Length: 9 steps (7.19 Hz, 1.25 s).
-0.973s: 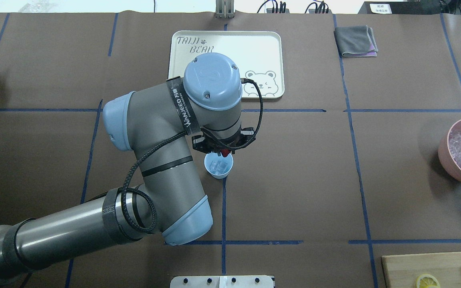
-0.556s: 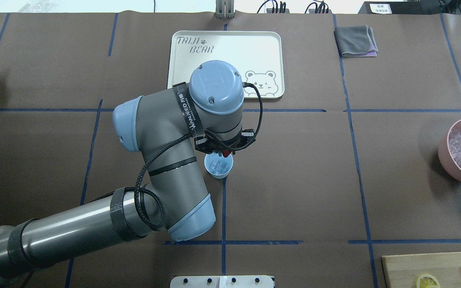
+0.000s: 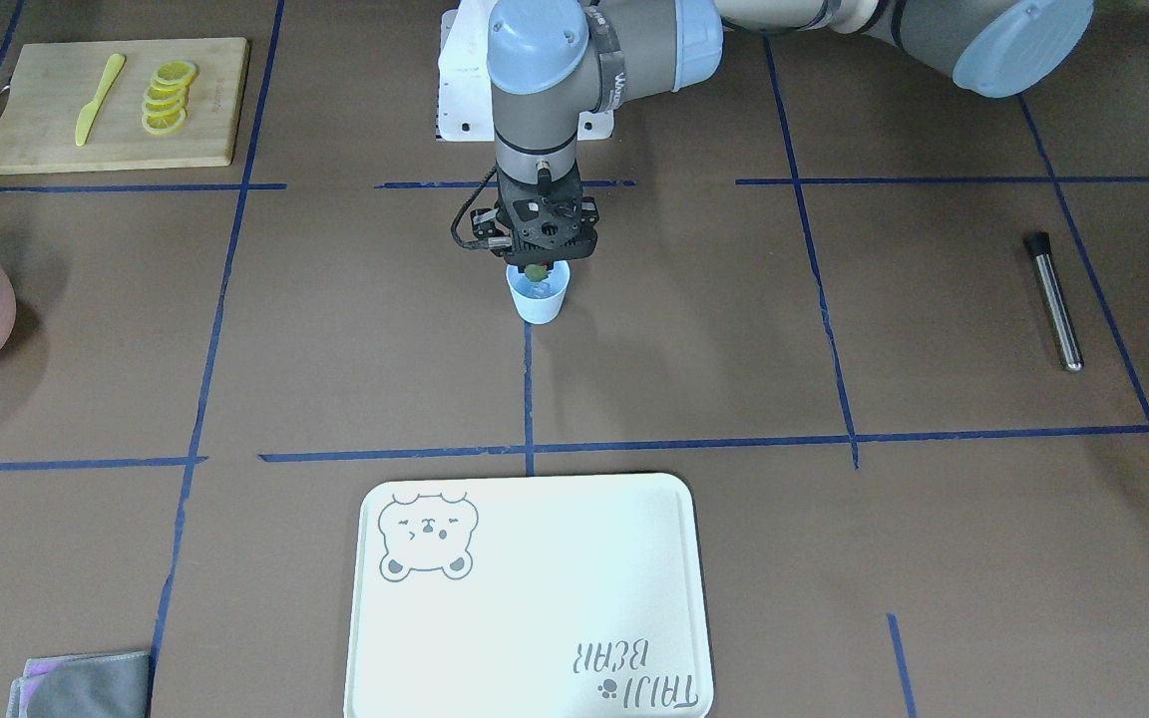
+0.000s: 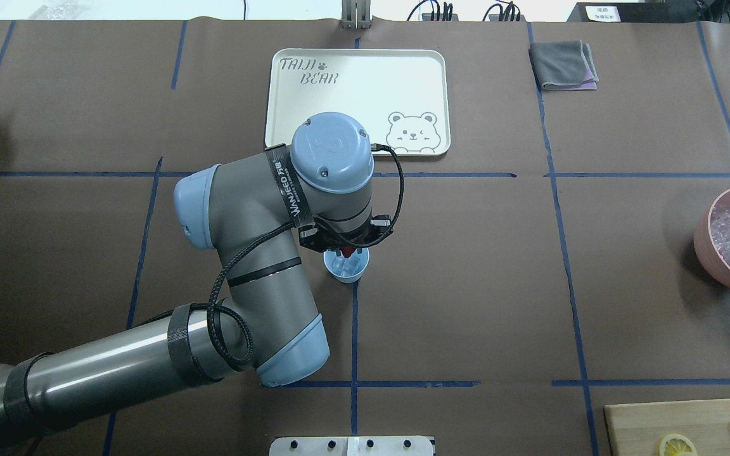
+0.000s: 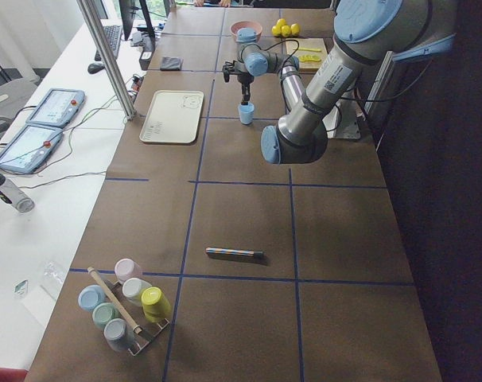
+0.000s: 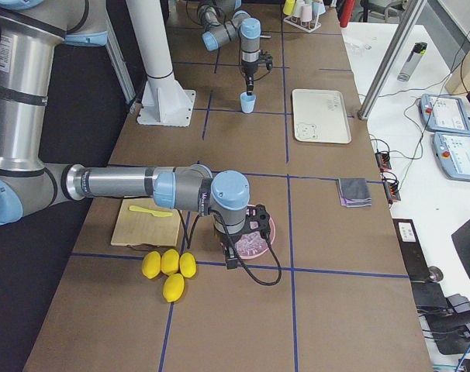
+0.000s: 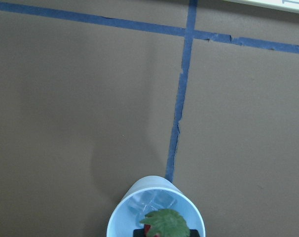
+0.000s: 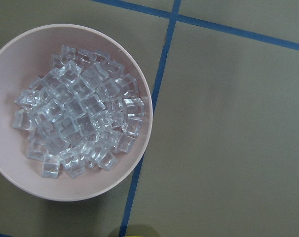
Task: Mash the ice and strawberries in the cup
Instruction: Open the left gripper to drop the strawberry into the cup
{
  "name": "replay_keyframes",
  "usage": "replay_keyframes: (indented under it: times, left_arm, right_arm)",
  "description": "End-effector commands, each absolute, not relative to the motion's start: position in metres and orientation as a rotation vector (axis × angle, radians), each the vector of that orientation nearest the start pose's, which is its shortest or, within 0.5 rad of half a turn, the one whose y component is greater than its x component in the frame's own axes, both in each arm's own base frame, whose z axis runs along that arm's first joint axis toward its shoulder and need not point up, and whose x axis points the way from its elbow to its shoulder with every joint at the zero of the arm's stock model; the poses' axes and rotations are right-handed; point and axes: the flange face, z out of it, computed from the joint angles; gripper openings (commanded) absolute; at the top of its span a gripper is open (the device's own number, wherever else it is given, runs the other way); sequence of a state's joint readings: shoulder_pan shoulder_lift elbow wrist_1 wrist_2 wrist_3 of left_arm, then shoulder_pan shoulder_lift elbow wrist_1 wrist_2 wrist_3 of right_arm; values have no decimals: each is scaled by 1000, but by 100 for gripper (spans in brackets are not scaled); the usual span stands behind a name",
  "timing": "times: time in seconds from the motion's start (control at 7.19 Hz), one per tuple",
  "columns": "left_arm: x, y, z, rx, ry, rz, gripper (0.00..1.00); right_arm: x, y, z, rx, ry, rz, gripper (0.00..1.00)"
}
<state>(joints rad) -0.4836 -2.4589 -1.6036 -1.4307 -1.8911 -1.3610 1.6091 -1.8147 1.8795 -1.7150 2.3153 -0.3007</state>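
In the front view the left gripper [image 3: 538,267] is closed on the strawberry [image 3: 536,272], just over the mouth of the cup [image 3: 540,302]. A metal rod [image 3: 1052,301] and a tray [image 3: 555,578] lie well apart from it.

From overhead, the left wrist hides part of the cup.

The left wrist view shows ice [image 7: 148,201] inside the cup, under the strawberry's leaves.

In the right side view the right gripper [image 6: 233,252] hangs over the pink bowl [image 6: 271,229]. Its jaws stand open.

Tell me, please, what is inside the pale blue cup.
Clear ice cubes lie inside the cup. Above them, at its mouth, the left gripper holds the strawberry. The cup's bottom is covered by the ice.
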Motion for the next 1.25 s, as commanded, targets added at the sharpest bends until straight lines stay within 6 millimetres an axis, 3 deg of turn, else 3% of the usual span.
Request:
replay_keyframes:
  times: [0.0,0.14,0.42,0.56,0.7,0.83,0.97,1.11]
  left_arm:
    - [580,-413,113,-18,853,-125,84]
    - [580,-413,114,-19,851,-130,99]
    - [578,-412,116,-19,852,-127,99]
    - [564,-408,123,-10,856,-119,99]
    - [533,-398,151,12,857,-89,99]
    - [488,-399,186,67,845,-23,99]
    - [448,-409,212,120,825,34,99]
    - [411,-432,241,142,798,101,99]
  right_arm:
    - [80,-379,631,49,-748,-220,99]
    - [80,-379,631,49,-748,-220,99]
    - [80,-379,631,49,-748,-220,99]
    - [80,-379,631,49,-748,-220,99]
    - [80,-380,631,51,-747,-220,99]
    - [80,-380,631,51,-747,-220,99]
    - [80,-380,630,52,-749,-221,99]
    - [80,-380,631,51,-749,-220,99]
